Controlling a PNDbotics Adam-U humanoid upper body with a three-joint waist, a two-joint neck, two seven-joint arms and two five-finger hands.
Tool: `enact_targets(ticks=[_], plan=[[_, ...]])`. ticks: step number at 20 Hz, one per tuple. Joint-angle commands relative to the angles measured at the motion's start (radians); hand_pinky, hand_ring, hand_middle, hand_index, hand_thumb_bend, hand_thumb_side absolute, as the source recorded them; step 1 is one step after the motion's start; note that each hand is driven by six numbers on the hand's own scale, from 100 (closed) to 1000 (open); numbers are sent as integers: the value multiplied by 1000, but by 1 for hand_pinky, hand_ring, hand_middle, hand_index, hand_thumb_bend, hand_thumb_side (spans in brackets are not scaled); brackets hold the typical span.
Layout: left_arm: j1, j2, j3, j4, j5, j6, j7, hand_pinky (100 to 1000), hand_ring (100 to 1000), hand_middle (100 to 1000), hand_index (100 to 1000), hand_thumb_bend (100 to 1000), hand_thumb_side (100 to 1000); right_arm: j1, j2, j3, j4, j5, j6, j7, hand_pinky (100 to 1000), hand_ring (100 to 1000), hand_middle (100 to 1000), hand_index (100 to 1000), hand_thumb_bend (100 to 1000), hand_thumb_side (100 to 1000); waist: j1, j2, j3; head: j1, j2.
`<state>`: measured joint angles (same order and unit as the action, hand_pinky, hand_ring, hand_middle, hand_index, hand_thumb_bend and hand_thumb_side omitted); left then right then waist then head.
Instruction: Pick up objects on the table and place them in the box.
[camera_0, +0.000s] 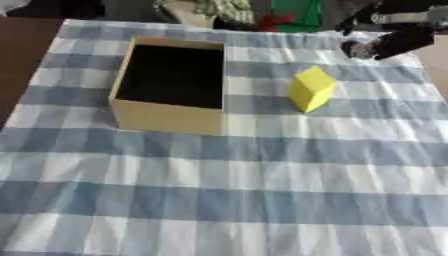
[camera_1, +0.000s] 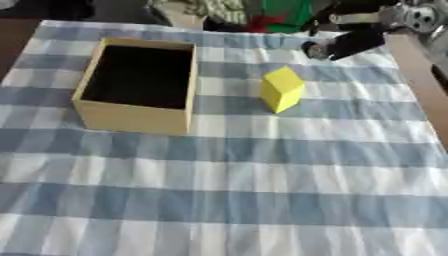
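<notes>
A tan cardboard box (camera_0: 166, 117) with a dark inside stands open-topped on the left half of the checked cloth. To its right a yellow block (camera_0: 311, 88) stands tilted on the cloth, apart from the box. My right hand (camera_1: 343, 45) comes in from the upper right corner, black with a silver joint behind it. It hovers above and behind the block, not touching it. Nothing shows inside the box. My left hand is out of view.
A blue and white checked cloth (camera_0: 262, 190) covers the table. Brown table edge (camera_1: 420, 80) shows along the right side and at the far left. Green, red and pale items (camera_0: 280, 15) lie beyond the far edge.
</notes>
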<state>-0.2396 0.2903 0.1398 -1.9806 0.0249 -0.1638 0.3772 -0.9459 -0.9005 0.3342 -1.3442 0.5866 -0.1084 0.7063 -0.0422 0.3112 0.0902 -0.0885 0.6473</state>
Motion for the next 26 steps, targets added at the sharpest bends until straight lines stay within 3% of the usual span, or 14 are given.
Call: enact_targets(ticks=[1,11,15,18,26], plan=[[-13,22,1,-19,5,-2,-1,911,595,612,762,196,433,-2,-47,-12,26,-24,49,-48,907,984,824,970,100,1000,1,-18,1,2,-8],[-21,27,-2,-19,10,-3,-4,911,596,611,761,195,431,41,-59,108,14,-92,199,-199,949,1000,839,1000,100,1000,-7,-19,6,-3,-9],[-21,25,-2,-19,11,-1,-5,911,596,611,761,195,431,47,-44,154,-7,-148,257,-218,970,1000,839,1000,100,904,-8,-21,9,-4,-13],[-20,25,-2,-19,11,0,-5,911,597,611,761,195,432,49,-45,171,-36,-194,303,-225,972,1000,835,1000,112,994,-10,-22,9,-6,-15],[-22,24,-3,-19,11,1,-8,911,597,610,761,197,430,65,-60,225,-130,-295,419,-253,973,1000,826,1000,100,1000,-13,-22,12,-9,-16]])
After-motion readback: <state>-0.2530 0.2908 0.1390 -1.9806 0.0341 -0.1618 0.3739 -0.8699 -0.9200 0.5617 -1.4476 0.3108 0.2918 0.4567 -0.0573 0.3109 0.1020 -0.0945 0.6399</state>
